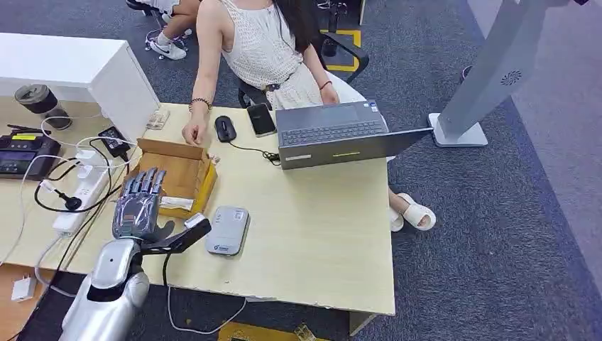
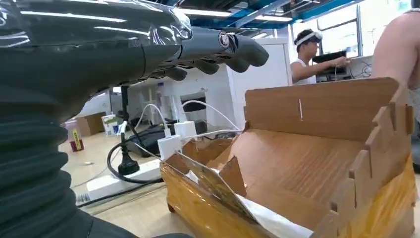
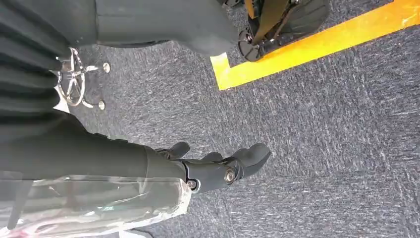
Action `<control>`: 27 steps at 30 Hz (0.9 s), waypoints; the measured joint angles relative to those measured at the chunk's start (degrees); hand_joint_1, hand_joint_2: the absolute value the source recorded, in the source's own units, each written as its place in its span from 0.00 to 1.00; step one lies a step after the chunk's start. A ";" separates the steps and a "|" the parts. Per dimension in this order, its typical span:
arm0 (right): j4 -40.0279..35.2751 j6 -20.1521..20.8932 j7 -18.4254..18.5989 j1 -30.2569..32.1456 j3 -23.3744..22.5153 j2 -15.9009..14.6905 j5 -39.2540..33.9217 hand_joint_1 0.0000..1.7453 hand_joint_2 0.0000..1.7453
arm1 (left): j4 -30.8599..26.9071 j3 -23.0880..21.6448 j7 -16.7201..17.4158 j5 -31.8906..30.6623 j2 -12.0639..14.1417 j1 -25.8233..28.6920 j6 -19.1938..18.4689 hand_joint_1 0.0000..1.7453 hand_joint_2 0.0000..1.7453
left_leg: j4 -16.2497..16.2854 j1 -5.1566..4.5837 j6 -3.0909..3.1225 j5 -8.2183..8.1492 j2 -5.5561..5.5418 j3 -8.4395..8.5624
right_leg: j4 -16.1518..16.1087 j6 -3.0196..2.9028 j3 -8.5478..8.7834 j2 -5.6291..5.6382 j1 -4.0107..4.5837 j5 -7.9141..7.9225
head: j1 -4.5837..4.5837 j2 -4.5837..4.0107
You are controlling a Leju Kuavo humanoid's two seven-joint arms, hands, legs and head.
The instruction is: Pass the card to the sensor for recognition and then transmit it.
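Observation:
My left hand (image 1: 137,204) hovers over the near end of an open cardboard box (image 1: 186,151), fingers stretched out flat and thumb pointing toward the sensor, holding nothing. In the left wrist view the fingers (image 2: 218,47) reach above the box (image 2: 317,104). A card (image 2: 210,181) leans against the inside of the box's near wall, on white paper. The same pale card (image 1: 176,203) lies at the near end of the box. The sensor (image 1: 227,229), a flat grey-white reader, lies on the desk just right of my thumb. My right hand (image 3: 213,168) hangs over grey carpet, fingers loosely apart and empty.
A person sits across the desk (image 1: 319,234), one hand (image 1: 193,131) resting near a mouse (image 1: 225,128) behind the box. A phone (image 1: 261,118) and open laptop (image 1: 334,133) lie at the far side. A power strip (image 1: 81,199) and cables crowd the left.

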 joint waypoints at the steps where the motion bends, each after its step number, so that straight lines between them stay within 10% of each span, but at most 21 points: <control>1: 0.00 0.00 0.00 0.00 0.00 0.00 0.00 0.00 1.00 | 0.07 0.04 0.15 0.00 0.02 -0.01 -0.07 0.00 1.00 | 0.00 0.00 0.00 0.00 0.00 0.00 | 0.00 0.00 0.00 0.00 0.00 0.00 | 0.00 0.00; 18: 0.00 0.00 0.00 0.00 0.00 0.00 0.81 0.00 1.00 | 2.14 0.94 0.61 0.07 0.44 -0.10 -0.92 0.00 1.00 | 0.00 0.00 0.00 0.00 0.00 0.00 | 0.00 0.00 0.00 0.00 0.00 0.00 | 0.00 0.00; 19: 0.00 0.00 0.00 0.00 0.00 0.00 0.81 0.00 1.00 | 2.19 0.96 0.63 0.18 0.44 -0.09 -1.07 1.00 1.00 | 0.00 0.00 0.00 0.00 0.00 0.00 | 0.00 0.00 0.00 0.00 0.00 0.00 | 0.00 0.00; 27: 0.00 0.42 -0.02 0.00 0.00 0.00 0.85 0.00 1.00 | 2.91 1.09 0.33 1.31 0.48 -0.13 -2.40 1.00 1.00 | 0.00 0.00 0.00 0.00 0.00 0.00 | 0.00 0.00 0.00 0.00 0.00 0.00 | 0.00 0.00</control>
